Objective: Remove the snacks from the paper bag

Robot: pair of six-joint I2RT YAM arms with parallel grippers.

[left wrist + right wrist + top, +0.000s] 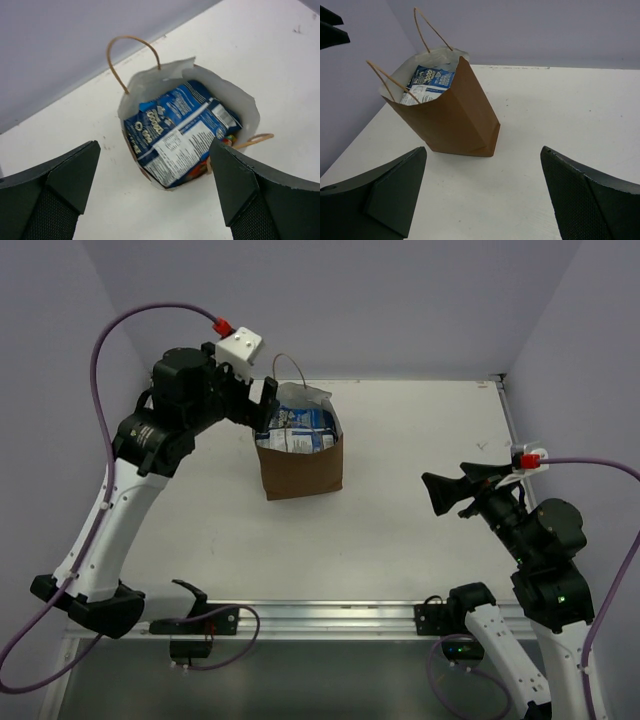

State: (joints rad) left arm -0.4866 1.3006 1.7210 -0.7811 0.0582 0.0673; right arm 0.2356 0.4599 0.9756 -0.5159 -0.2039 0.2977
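The brown paper bag (303, 468) stands upright on the white table, mouth open, with thin loop handles. It also shows in the left wrist view (240, 100) and the right wrist view (455, 120). A blue chip bag (175, 137) lies on top inside it; it also shows from above (300, 425) and in the right wrist view (429, 80). A bit of orange-red packet (200, 169) peeks from beneath. Other snacks are hidden. My left gripper (262, 405) hovers open over the bag's left rim, empty (155, 190). My right gripper (440, 492) is open and empty, well right of the bag (482, 195).
The white table (420, 440) ends at lilac walls at the back and sides. A metal rail (320, 618) with the arm bases runs along the near edge. A purple cable loops above the left arm.
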